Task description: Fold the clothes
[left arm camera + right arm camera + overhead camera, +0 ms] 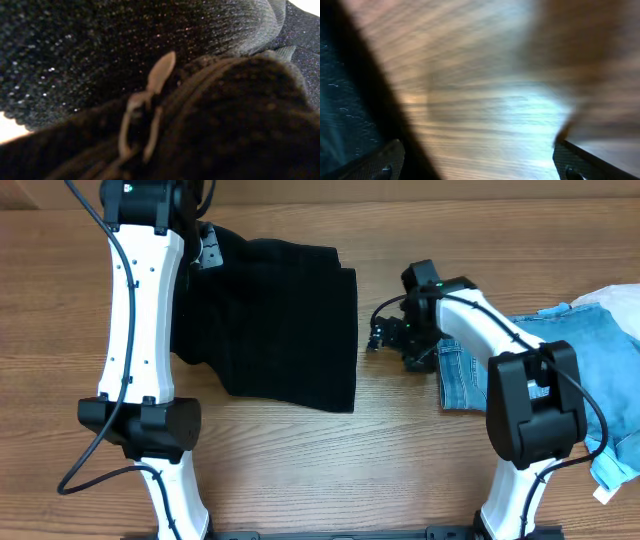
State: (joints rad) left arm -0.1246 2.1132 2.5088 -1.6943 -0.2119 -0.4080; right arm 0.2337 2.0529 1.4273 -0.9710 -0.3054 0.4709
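The black fuzzy knit garment point(285, 320) lies folded on the table, left of centre. My left gripper point(205, 245) is at its far left corner. In the left wrist view the black knit point(100, 45) fills the frame, bunched right up against the jaws and hiding them, with a pale loop point(150, 100) on it. The gripper seems shut on the fabric. My right gripper point(385, 332) is open and empty, just right of the garment's right edge. Its fingers point(480, 160) are spread wide over bare wood. The garment's edge point(340, 100) is on the left.
Light-blue denim point(465, 375) lies under and beside my right arm and reaches to the table's right edge point(605, 330). The wooden table point(400, 460) shows in front of and between the two garments.
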